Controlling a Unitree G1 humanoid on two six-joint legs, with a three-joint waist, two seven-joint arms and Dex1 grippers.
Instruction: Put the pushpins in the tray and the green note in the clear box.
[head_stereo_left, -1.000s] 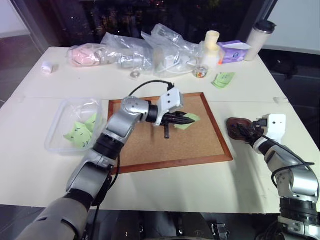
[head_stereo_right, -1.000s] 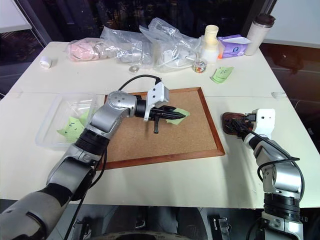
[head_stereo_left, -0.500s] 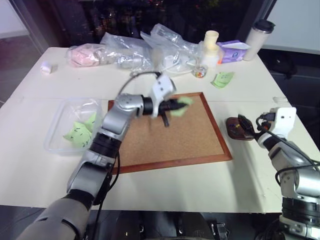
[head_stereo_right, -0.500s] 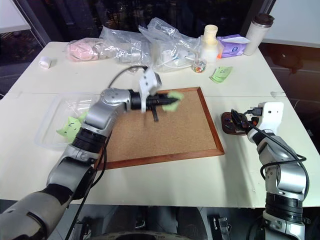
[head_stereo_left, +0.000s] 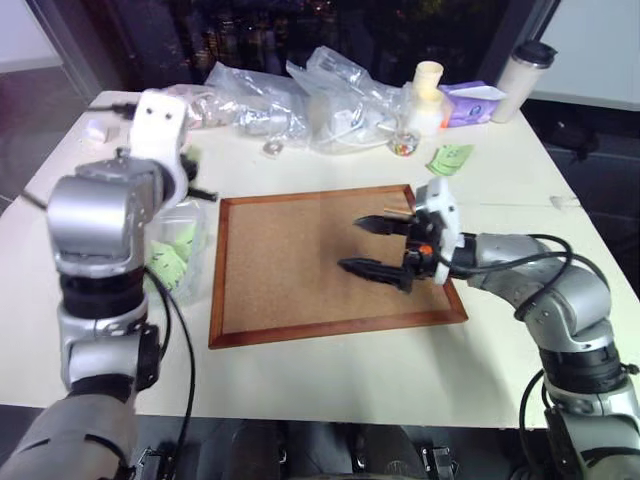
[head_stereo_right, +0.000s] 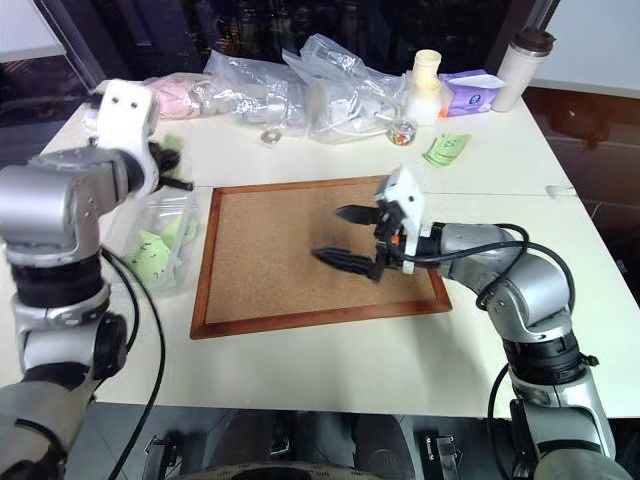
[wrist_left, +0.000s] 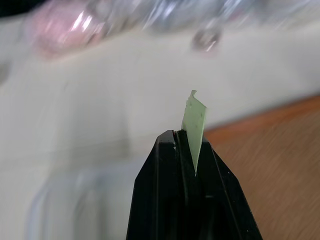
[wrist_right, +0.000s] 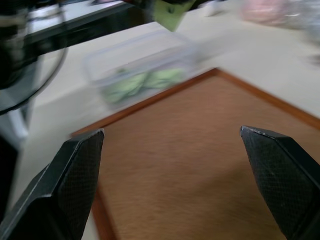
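White rectangular table (head_stereo_left: 330, 385) carries everything. Landmark: large wooden-framed cork board (head_stereo_left: 300, 270), lying flat near table centre. Shallow transparent plastic box (head_stereo_right: 160, 245) with rounded corners sits just beside the board's left edge. Crinkly clear plastic bags (head_stereo_left: 300, 95) are heaped beyond the board's far edge. A fanned pile of green paper notes (head_stereo_left: 447, 157) lies past its far right corner; farther still, a purple tissue pack (head_stereo_left: 470, 102) and a white lidded tumbler (head_stereo_left: 520, 68).

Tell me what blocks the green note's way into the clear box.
Nothing visible does. The left gripper pinches the green note above the clear box, whose open top holds only other green notes.
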